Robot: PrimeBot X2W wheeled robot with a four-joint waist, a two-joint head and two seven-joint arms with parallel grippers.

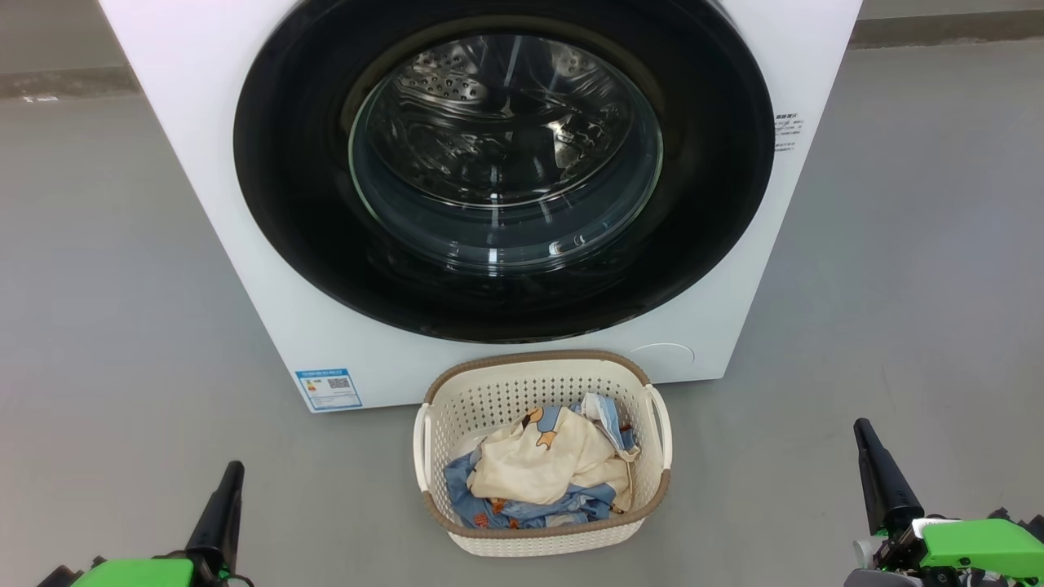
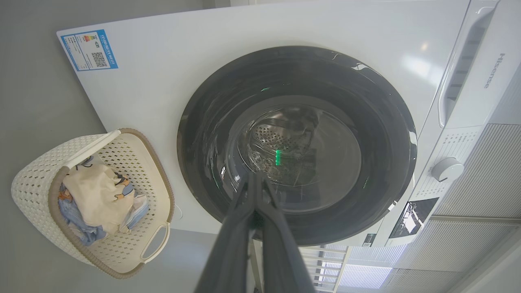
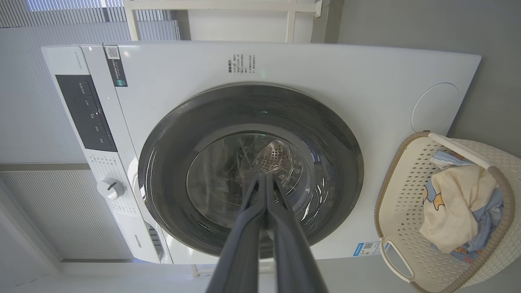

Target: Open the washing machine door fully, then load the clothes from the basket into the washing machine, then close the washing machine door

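Head view, upper centre: washing machine (image 1: 188,147), with the washing machine door (image 1: 294,212) closed flat against its front and the steel drum (image 1: 457,81) visible through the glass. Lower centre: basket (image 1: 540,367) on the grey floor (image 1: 122,367), just in front of the washer's base. The clothes (image 1: 534,465) lie inside the basket, a cream piece on top of the blue. The left gripper (image 1: 232,481) is at lower left and the right gripper (image 1: 866,440) at lower right. Each has its 2 fingers pressed together, holds nothing, and is well apart from the basket.
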